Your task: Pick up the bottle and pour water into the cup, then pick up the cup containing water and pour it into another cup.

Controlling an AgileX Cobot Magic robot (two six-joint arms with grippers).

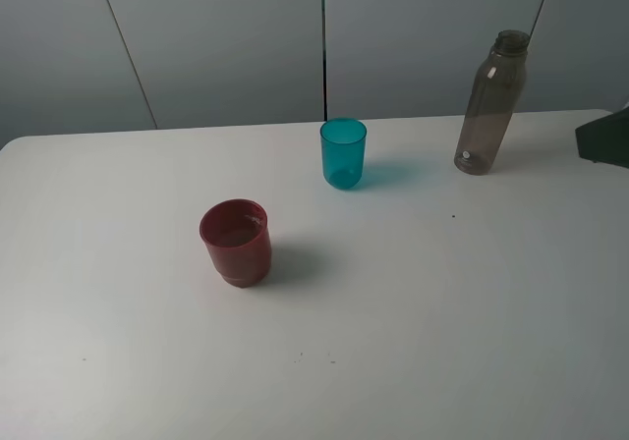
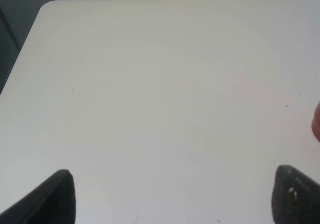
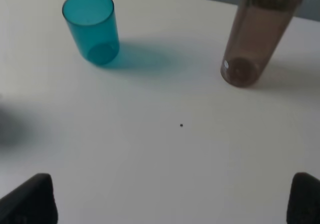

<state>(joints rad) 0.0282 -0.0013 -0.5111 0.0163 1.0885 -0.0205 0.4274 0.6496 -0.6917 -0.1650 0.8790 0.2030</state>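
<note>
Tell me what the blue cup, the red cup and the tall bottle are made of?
All three look like see-through plastic, though tinted glass is possible. The teal tumbler glows and tints its shadow; the dark red cup shows its stepped base; the smoky grey-brown bottle shows the wall behind.

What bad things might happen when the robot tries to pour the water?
The bottle is tall and slim with no cap visible, so a clumsy grab by the open right end effector could tip it and spill. The teal cup has a narrow mouth, so poured water might miss it and land on the table.
</note>
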